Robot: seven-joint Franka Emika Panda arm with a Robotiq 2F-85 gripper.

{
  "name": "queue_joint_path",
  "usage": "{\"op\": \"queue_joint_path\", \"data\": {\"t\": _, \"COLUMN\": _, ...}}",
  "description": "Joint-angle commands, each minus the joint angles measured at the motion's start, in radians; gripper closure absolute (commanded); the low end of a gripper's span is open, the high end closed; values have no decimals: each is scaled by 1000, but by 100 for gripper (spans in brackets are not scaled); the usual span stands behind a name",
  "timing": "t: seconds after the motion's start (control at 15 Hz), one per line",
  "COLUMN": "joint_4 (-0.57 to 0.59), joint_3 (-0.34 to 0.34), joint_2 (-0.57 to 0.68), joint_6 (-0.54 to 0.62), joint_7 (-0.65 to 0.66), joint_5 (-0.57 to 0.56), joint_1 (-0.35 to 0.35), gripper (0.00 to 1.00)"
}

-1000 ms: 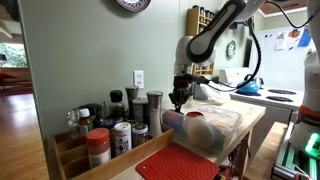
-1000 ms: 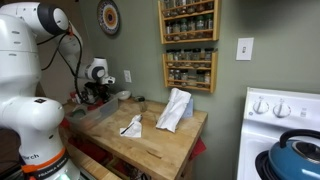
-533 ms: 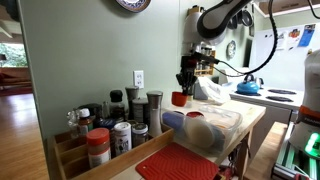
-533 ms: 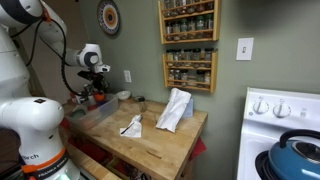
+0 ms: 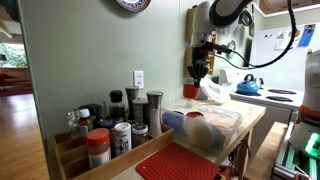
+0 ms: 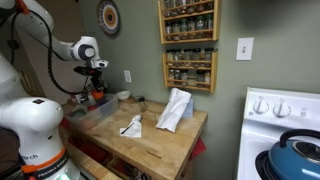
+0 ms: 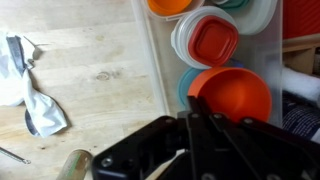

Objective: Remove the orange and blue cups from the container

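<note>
My gripper (image 5: 198,68) is shut on the rim of an orange cup (image 5: 192,72) and holds it in the air, well above the clear plastic container (image 5: 228,128) on the wooden counter. In the wrist view the fingers (image 7: 192,118) pinch the orange cup's (image 7: 238,92) edge. Under it a blue cup (image 7: 183,88) peeks out inside the container (image 7: 152,60), and a blue cup end shows in an exterior view (image 5: 172,120). The held cup (image 6: 97,96) also shows below the gripper (image 6: 97,87) in an exterior view.
The container also holds a red-lidded tub (image 7: 212,40) and another orange item (image 7: 170,5). Spice jars and grinders (image 5: 120,125) stand along the wall, with a red mat (image 5: 180,162) in front. White cloths (image 6: 175,108) lie on the counter. A stove with a blue kettle (image 6: 295,155) stands beyond it.
The gripper has risen out of the container with the orange cup in it and moved up and away from the spice jars.
</note>
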Motion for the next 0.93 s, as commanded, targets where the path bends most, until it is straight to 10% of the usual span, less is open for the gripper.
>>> {"op": "queue_joint_path", "data": {"t": 0.0, "joint_4": -103, "joint_3": -35, "joint_2": -94, "joint_6": 18, "joint_7": 14, "joint_5": -11, "joint_1": -82, "gripper": 99}}
{"op": "queue_joint_path", "data": {"t": 0.47, "joint_4": -199, "joint_3": -119, "joint_2": -95, "joint_6": 29, "joint_7": -71, "joint_5": -171, "joint_1": -252, "gripper": 99}}
{"op": "queue_joint_path", "data": {"t": 0.87, "joint_4": -217, "joint_3": -115, "joint_2": 111, "joint_6": 238, "joint_7": -85, "joint_5": -144, "joint_1": -235, "gripper": 99}}
